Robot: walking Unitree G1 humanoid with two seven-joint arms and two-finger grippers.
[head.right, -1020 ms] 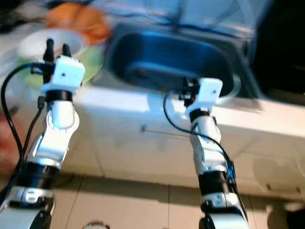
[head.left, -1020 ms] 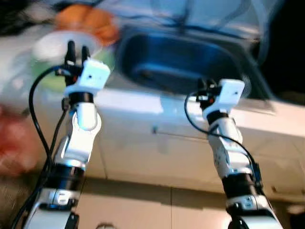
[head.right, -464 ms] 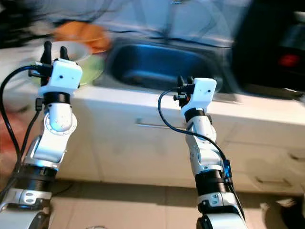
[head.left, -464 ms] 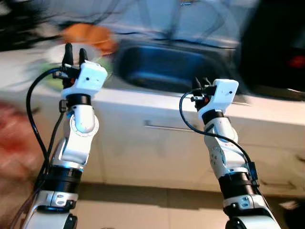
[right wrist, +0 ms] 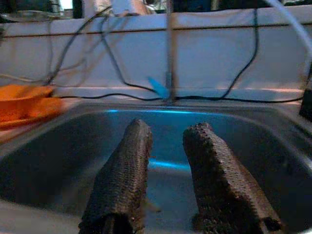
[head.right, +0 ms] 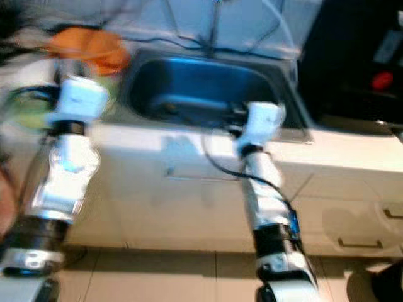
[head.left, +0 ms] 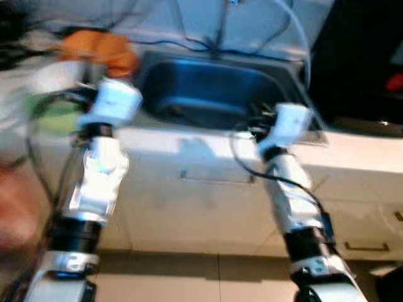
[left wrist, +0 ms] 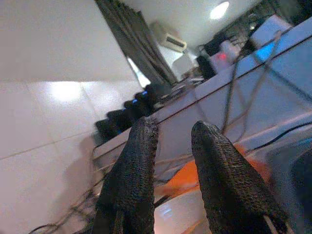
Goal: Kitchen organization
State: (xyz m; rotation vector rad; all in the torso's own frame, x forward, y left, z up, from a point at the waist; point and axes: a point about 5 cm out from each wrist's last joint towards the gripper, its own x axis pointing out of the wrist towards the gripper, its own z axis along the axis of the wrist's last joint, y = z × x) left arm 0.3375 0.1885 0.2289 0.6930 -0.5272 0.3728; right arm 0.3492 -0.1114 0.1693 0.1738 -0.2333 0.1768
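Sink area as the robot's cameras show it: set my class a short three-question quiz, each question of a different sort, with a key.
1. True or false: the right gripper is open and holds nothing.
2. Multiple choice: the orange dish on the counter sits on which side of the sink, as the robot sees it? A) its left B) its right C) inside it
3. Fill in: the left gripper is raised above the ____.

Key: 1. True. 2. A. 3. Counter, beside the sink on the robot's left.
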